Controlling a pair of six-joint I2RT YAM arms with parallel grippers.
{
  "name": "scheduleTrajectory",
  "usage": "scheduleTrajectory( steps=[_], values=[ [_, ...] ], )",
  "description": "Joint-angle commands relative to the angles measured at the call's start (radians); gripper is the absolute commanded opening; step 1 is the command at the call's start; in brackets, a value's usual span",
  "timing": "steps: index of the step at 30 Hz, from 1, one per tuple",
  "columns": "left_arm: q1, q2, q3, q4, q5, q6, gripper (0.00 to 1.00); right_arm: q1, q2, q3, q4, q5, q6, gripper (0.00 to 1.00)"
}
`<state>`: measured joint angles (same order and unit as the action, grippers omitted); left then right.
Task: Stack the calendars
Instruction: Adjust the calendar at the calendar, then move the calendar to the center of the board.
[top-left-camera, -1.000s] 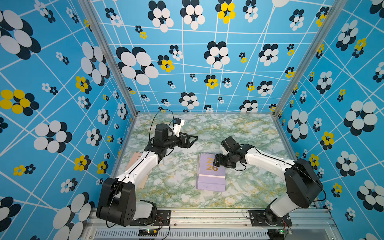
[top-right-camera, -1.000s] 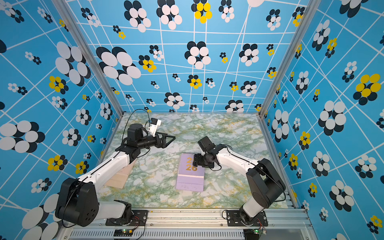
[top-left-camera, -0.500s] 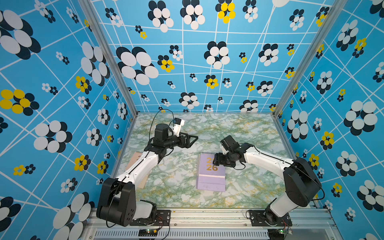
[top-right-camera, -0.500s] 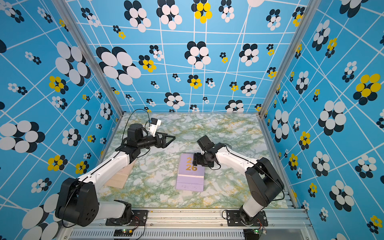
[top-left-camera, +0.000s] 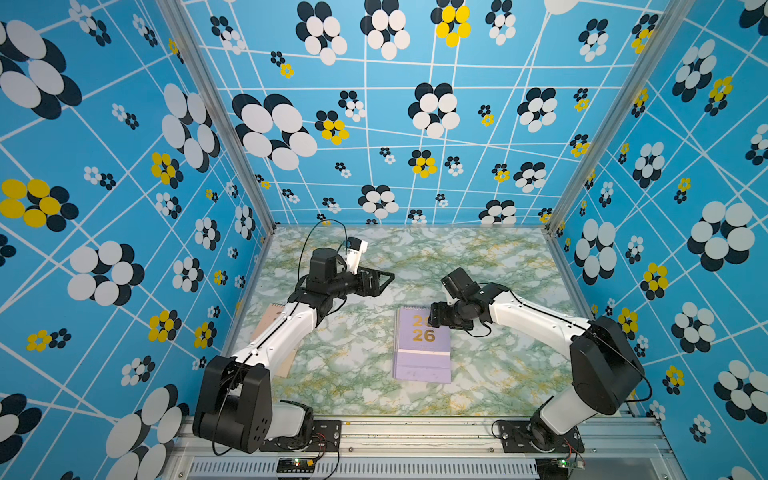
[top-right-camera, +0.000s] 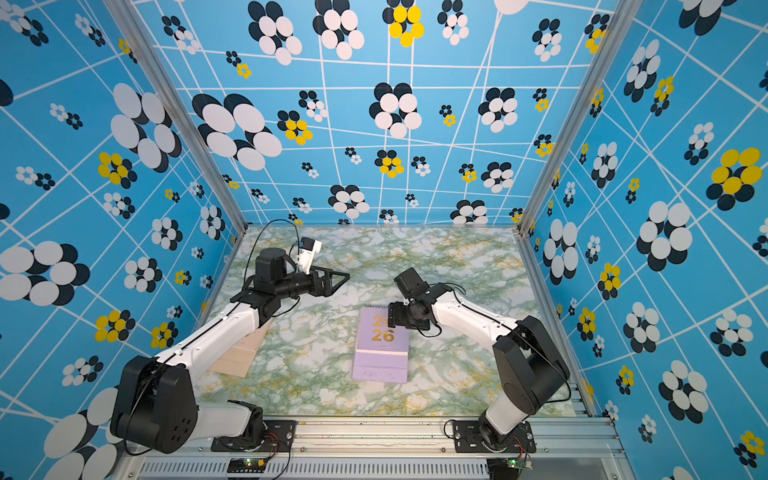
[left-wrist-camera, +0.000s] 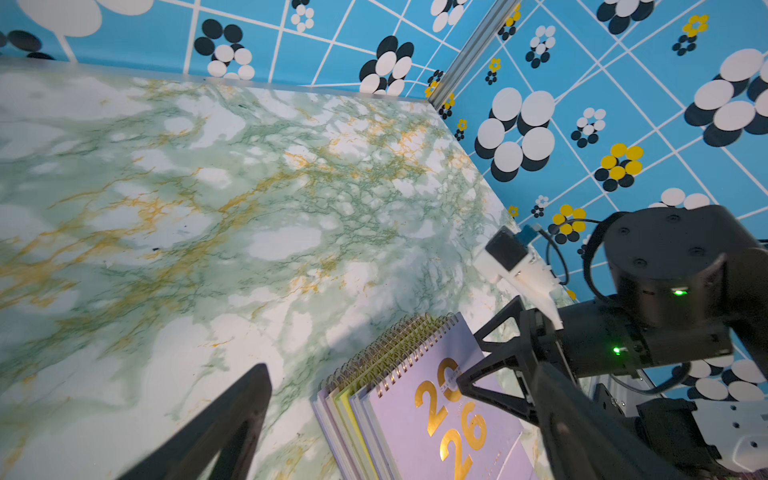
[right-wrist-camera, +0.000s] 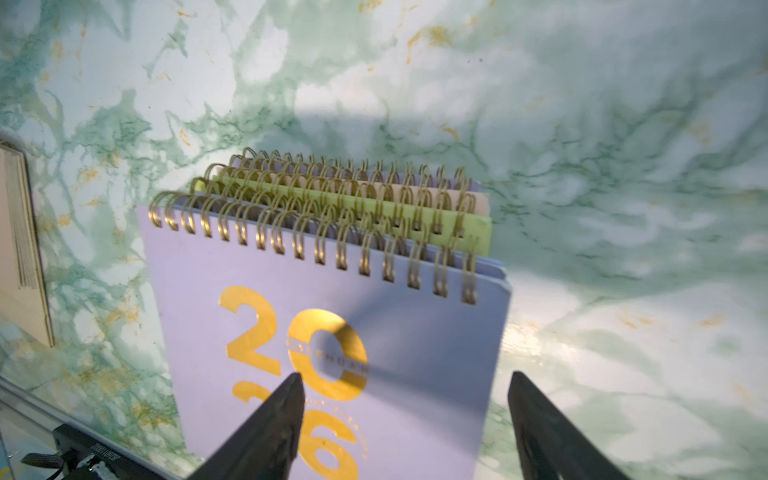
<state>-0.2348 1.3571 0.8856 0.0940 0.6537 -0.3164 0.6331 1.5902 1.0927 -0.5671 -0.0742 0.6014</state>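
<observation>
all but one of the calendars (top-left-camera: 422, 345) are stacked in one pile at the middle of the table (top-left-camera: 498, 257), a lavender cover uppermost, with yellow-green and peach edges beneath at the spirals. the right gripper (top-left-camera: 434, 321) is held over the pile's far right corner, jaws apart and empty. the left gripper (top-left-camera: 384, 280) is spread wide and empty, far-left of the pile and apart from it.

Overhead stereo pair, wrist views share calendars (right-wrist-camera: 415, 332) (left-wrist-camera: 399, 449)
</observation>
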Motion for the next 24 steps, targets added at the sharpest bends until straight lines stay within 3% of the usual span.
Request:
scheduleTrajectory(
  steps=[1, 7, 13, 15, 21, 24],
  values=[
    [0.054, -0.042, 0.038, -0.076, -0.11, -0.001, 1.0, -0.006, -0.069, 0.082, -0.061, 0.071, -0.057, 0.8],
    [0.201, -0.139, 0.018, -0.182, -0.224, -0.101, 1.0, 0.042, -0.02, 0.208, -0.027, 0.031, -0.091, 0.88],
    [0.324, -0.231, 0.046, -0.474, -0.374, -0.099, 1.0, 0.127, 0.131, 0.392, 0.049, -0.034, -0.09, 0.94],
    [0.388, -0.248, 0.051, -0.537, -0.373, -0.108, 1.0, 0.15, 0.188, 0.452, 0.071, -0.074, -0.083, 0.99],
    [0.653, -0.213, 0.111, -0.74, -0.295, -0.137, 1.0, 0.198, 0.307, 0.594, 0.121, -0.164, -0.072, 0.99],
    [0.703, -0.188, 0.133, -0.814, -0.321, -0.102, 0.99, 0.201, 0.345, 0.621, 0.153, -0.215, -0.06, 0.99]
  ],
)
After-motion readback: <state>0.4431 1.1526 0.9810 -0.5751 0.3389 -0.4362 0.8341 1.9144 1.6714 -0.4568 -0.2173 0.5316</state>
